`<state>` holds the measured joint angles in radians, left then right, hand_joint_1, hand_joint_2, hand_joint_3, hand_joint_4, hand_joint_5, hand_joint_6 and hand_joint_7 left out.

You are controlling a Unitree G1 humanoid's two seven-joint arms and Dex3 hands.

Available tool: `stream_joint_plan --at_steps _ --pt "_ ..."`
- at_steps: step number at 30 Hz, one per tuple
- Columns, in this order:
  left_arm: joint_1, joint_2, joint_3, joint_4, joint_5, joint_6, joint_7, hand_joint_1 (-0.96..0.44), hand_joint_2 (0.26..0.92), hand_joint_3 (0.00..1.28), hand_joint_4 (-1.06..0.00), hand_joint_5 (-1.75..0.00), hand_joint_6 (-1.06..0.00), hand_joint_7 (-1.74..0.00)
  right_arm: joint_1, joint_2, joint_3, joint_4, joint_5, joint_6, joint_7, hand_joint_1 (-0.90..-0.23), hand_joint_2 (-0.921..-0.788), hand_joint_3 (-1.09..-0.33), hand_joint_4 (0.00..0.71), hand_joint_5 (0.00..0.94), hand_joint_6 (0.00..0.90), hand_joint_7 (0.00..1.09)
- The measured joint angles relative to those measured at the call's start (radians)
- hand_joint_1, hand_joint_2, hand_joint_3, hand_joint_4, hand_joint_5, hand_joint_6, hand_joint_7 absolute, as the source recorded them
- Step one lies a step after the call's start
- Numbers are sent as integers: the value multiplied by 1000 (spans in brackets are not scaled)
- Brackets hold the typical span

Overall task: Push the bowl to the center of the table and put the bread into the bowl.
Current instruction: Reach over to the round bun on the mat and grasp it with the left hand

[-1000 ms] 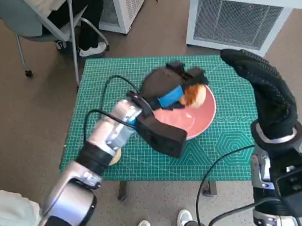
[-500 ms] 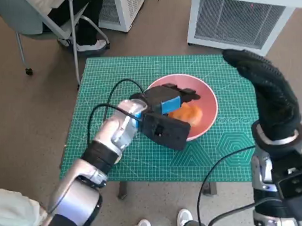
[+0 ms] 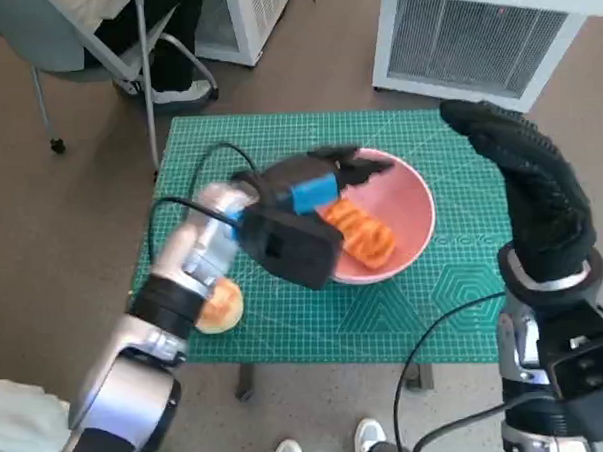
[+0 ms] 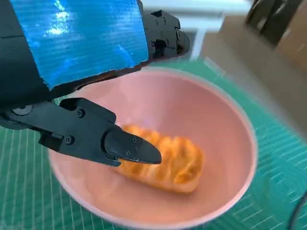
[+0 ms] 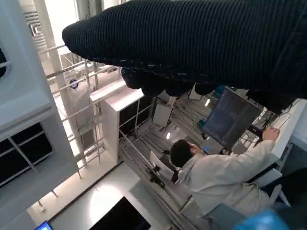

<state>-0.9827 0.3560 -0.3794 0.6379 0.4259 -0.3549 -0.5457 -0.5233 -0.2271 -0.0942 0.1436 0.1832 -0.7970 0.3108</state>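
A pink bowl stands near the middle of the green mat, slightly to the right. An orange-brown bread loaf lies inside it, toward its near side. My left hand hovers over the bowl's left rim with its fingers spread and nothing in them. The left wrist view shows the bread on the bowl floor, just beyond the black fingers, apart from them. My right hand is raised above the table's right side and holds nothing.
A round bun lies on the mat near the front left edge, beside my left forearm. A chair and white units stand behind the table. In the right wrist view a person sits at a monitor.
The left hand let go of the bread, which now lies in the bowl. The hand is still over the bowl's left part. The right arm has stayed put.
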Motion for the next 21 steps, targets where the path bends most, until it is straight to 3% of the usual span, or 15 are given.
stream_joint_plan --at_steps 11,21 --pt "204 239 205 -394 -157 -2 -87 -368 889 2 -296 -35 -341 -183 16 2 8 -21 12 13 0 -568 -921 -753 299 1 -1 666" --pt "426 429 318 -502 -191 -53 -123 -360 875 0 -309 -8 -385 -122 25 9 14 -41 15 28 0 -573 -921 -741 299 1 -1 665"
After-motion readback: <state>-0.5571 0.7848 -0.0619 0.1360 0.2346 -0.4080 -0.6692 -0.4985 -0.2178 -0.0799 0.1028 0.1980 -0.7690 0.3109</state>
